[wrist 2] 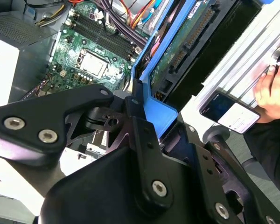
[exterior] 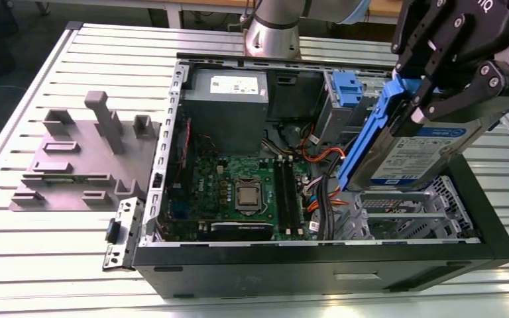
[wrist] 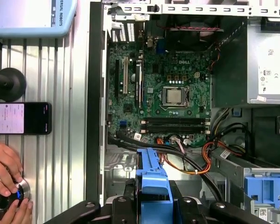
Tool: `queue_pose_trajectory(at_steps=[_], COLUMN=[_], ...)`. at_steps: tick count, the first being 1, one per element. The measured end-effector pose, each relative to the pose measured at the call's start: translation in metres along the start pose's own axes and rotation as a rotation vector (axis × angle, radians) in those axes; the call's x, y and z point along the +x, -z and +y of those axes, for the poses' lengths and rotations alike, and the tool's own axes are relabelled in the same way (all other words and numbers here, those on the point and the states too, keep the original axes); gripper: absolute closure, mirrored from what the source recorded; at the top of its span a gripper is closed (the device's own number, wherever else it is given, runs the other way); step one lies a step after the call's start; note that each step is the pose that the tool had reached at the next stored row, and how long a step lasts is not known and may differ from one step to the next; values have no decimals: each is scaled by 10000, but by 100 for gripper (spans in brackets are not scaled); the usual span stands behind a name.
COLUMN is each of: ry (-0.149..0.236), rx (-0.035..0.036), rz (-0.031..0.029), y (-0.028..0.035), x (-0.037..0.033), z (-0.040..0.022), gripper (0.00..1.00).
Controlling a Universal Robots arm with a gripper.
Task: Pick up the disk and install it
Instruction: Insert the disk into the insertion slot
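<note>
In the exterior view my gripper [exterior: 445, 86] is shut on the disk [exterior: 418, 156], a silver drive with a white-and-blue label and a blue carrier frame. The drive hangs tilted, nearly on edge, above the metal drive cage [exterior: 405, 212] at the exterior view's right end of the open computer case [exterior: 325, 258]. In the second wrist view the black fingers [wrist 2: 140, 135] clamp the blue frame [wrist 2: 161, 114], and the disk's green circuit side [wrist 2: 186, 42] shows beyond. The first wrist view has the blue frame [wrist: 151, 186] between the jaws, over the cage.
Inside the case lie the motherboard [wrist: 168, 93], orange and black cables [wrist: 196, 163], a grey power supply box [exterior: 228, 99] and a small blue latch piece [exterior: 347, 89]. A grey fixture [exterior: 77, 159] sits beside the case. A phone [wrist: 21, 118] and a person's hand [wrist: 4, 172] rest on the slatted table.
</note>
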State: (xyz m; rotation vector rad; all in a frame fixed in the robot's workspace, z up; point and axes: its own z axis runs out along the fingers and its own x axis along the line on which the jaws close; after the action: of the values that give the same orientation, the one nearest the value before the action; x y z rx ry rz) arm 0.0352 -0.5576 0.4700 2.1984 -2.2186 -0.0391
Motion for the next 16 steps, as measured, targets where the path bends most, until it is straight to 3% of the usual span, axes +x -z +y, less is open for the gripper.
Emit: queue_pose_trajectory(at_steps=[16], ry=[-2], rx=[0], rz=[-1], y=[-58], x=[29], z=[-96], gripper=[63])
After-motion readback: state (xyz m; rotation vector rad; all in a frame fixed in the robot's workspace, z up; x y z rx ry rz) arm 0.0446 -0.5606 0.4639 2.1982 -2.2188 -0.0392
